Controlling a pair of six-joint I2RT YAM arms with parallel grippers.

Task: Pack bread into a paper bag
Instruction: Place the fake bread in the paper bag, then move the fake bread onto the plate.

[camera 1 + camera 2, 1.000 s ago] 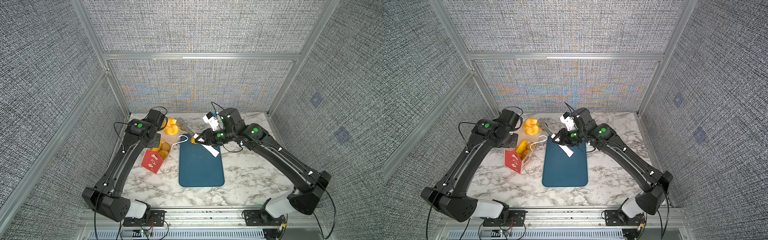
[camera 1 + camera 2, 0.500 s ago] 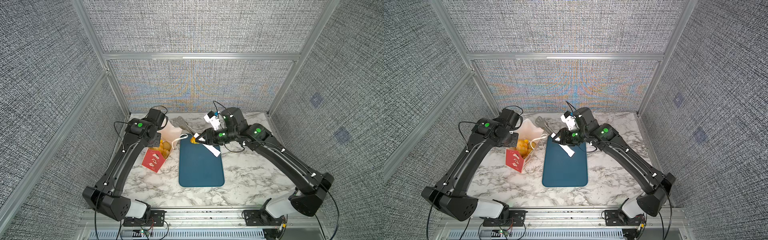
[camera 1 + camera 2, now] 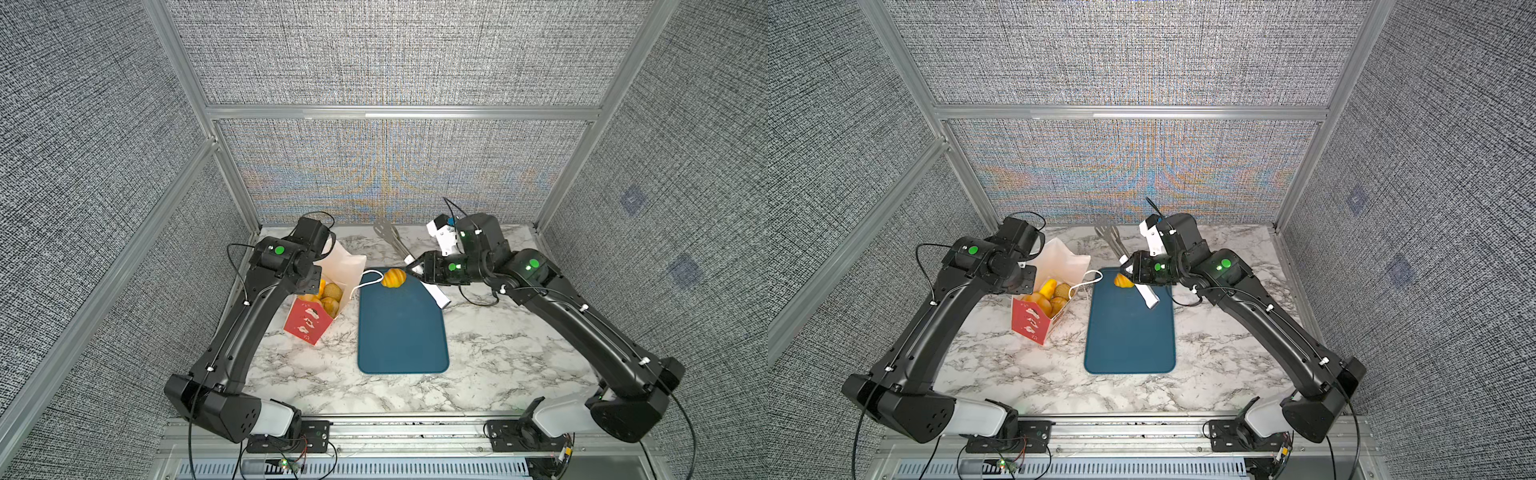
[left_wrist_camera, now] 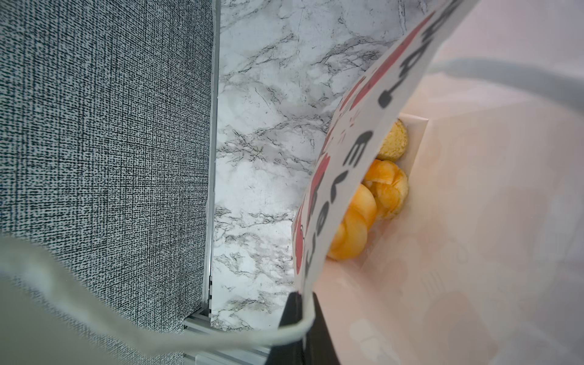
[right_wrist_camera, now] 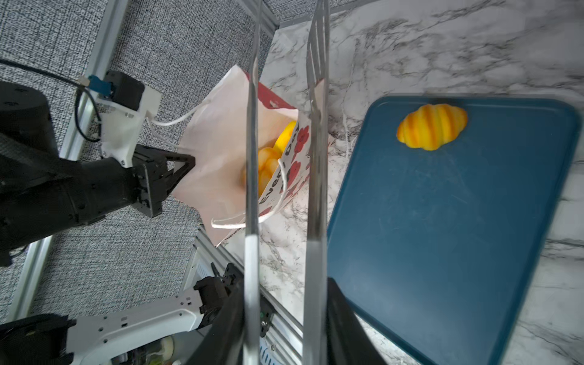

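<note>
The paper bag [image 3: 308, 323] [image 3: 1032, 322] stands left of the board, red-sided and white inside, with its mouth held wide. My left gripper [image 4: 300, 300] [image 5: 185, 161] is shut on its rim. Several golden pieces of bread [image 3: 330, 293] [image 3: 1054, 296] [image 4: 384, 189] lie inside. One ridged croissant [image 3: 393, 277] [image 3: 1123, 281] [image 5: 432, 126] rests on the far end of the blue cutting board [image 3: 403, 332] [image 5: 442, 237]. My right gripper [image 3: 415, 268] [image 5: 284, 284] is shut on metal tongs [image 3: 390, 237] [image 3: 1112, 241] [image 5: 317, 142]. The tong arms are spread with nothing between them.
The bag's white cord handle [image 3: 368, 279] drapes over the board's far left corner. Marble tabletop [image 3: 519, 353] surrounds the board. Grey fabric walls and an aluminium frame [image 3: 232, 183] close in the back and both sides.
A second ago the tongs held yellow bread above the bag's mouth. That bread is now in the bag, and the tongs have swung right, away from the bag. The left gripper kept its hold.
</note>
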